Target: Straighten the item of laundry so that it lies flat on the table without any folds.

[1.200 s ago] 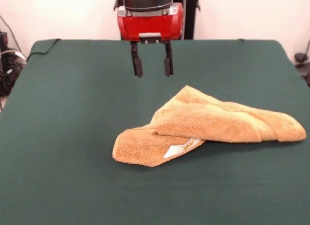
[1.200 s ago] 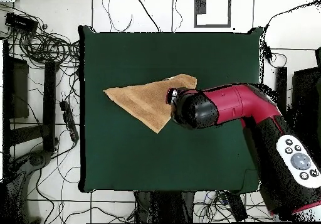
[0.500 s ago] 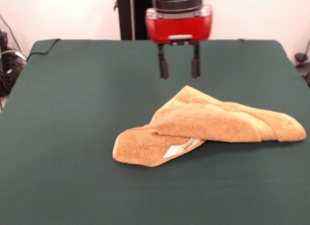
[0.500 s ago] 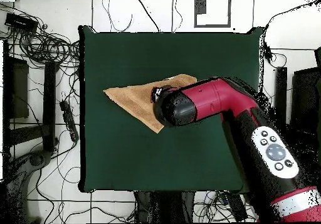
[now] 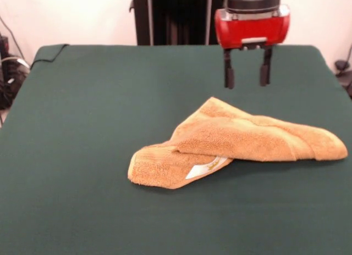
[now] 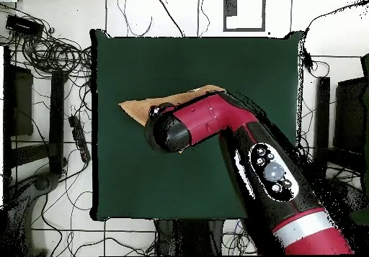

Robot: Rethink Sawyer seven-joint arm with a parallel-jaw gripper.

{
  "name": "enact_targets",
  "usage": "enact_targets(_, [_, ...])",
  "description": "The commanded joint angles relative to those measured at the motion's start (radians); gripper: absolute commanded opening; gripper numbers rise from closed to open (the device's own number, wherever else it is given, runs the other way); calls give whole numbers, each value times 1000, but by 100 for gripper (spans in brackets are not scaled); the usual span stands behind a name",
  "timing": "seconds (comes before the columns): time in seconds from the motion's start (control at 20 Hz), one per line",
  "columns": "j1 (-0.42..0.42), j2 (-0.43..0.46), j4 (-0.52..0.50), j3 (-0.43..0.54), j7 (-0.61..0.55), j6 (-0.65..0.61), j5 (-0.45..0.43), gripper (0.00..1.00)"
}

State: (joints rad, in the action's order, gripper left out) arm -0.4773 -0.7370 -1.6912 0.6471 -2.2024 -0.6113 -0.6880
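The item of laundry (image 5: 236,142) is an orange-tan terry towel, folded over on itself on the green table (image 5: 82,128), with a white label (image 5: 206,167) peeking from under the fold near its front. In the overhead view only the towel's left tip (image 6: 133,109) and a strip along its far edge show past the arm. My gripper (image 5: 247,79) hangs open above the table just behind the towel's far edge, holding nothing. Its two black fingers (image 5: 229,78) point straight down, apart from the cloth.
Cables and floor clutter (image 6: 50,52) lie off the table's left side in the overhead view. The red arm (image 6: 238,153) crosses the table's middle and right. A thin black cable lies over the table's far left corner.
The gripper has swept rightward in the front view, from behind the towel's left half to behind its right half, staying open at about the same height. The towel has not moved.
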Motion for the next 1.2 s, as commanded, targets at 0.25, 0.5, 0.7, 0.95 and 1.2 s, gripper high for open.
enact_targets(0.25, [63, 39, -124, -183, -145, 217, -54, 100])
enact_targets(0.5, [55, 63, -143, -230, -103, 283, -57, 100])
enact_targets(0.7, [40, 71, -156, -252, -80, 322, -47, 100])
enact_targets(0.95, [0, 37, -184, -230, -6, 299, -25, 100])
enact_targets(1.2, [40, 40, -187, -254, -29, 322, -43, 100])
